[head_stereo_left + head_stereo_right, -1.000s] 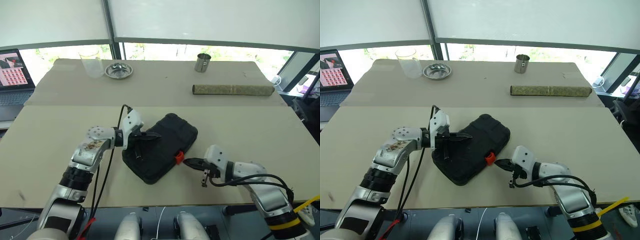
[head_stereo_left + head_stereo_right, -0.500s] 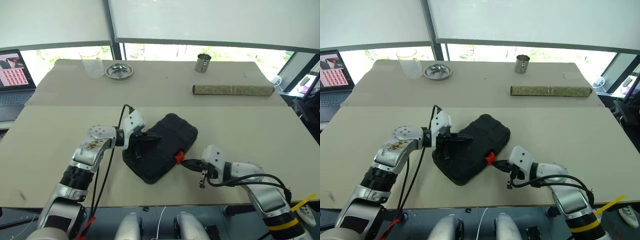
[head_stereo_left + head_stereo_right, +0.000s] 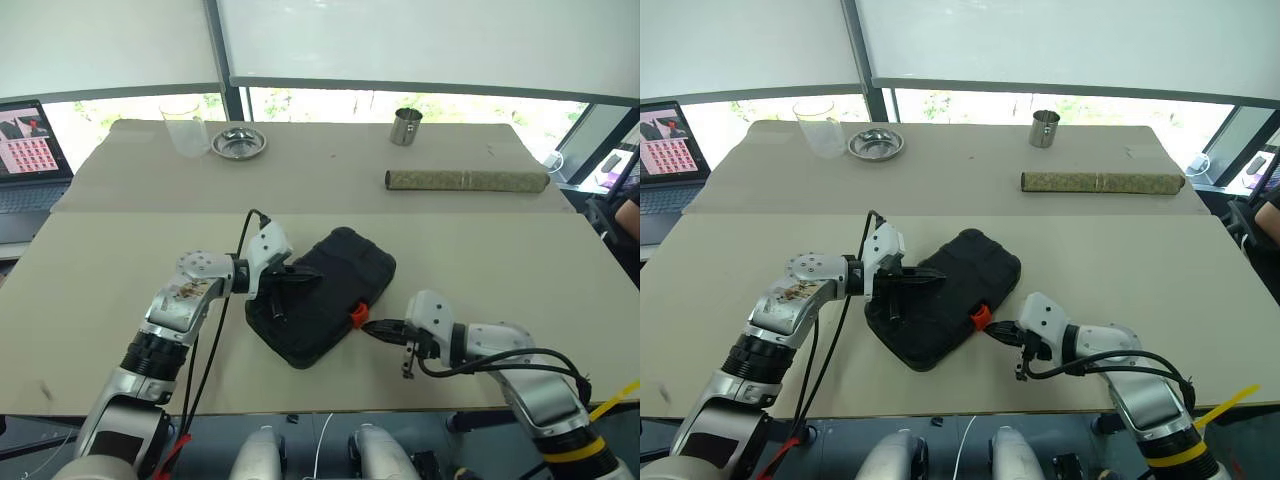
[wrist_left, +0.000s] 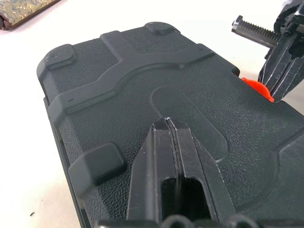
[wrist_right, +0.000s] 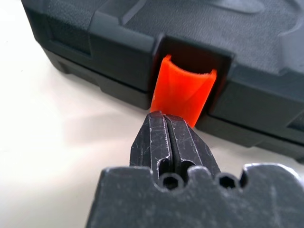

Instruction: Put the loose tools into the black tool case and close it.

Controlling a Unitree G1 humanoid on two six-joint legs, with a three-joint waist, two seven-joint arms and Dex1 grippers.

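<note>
The black tool case (image 3: 330,290) lies with its lid on top on the near table, turned at an angle. My left gripper (image 3: 312,271) is shut and rests its tips on the lid (image 4: 156,95). My right gripper (image 3: 368,326) is shut too, its tips touching the lower edge of the small orange latch (image 5: 183,90) on the case's front side; the latch (image 3: 357,315) sticks out from its recess. The loose tools are out of view.
On the far table stand a clear cup (image 3: 183,128), a metal dish (image 3: 238,142), a metal mug (image 3: 405,126) and a rolled mat (image 3: 466,179). A laptop (image 3: 28,150) sits at the far left. A seam (image 3: 130,211) divides the two tables.
My right gripper has edged a little toward the latch. The left gripper and the case have not moved.
</note>
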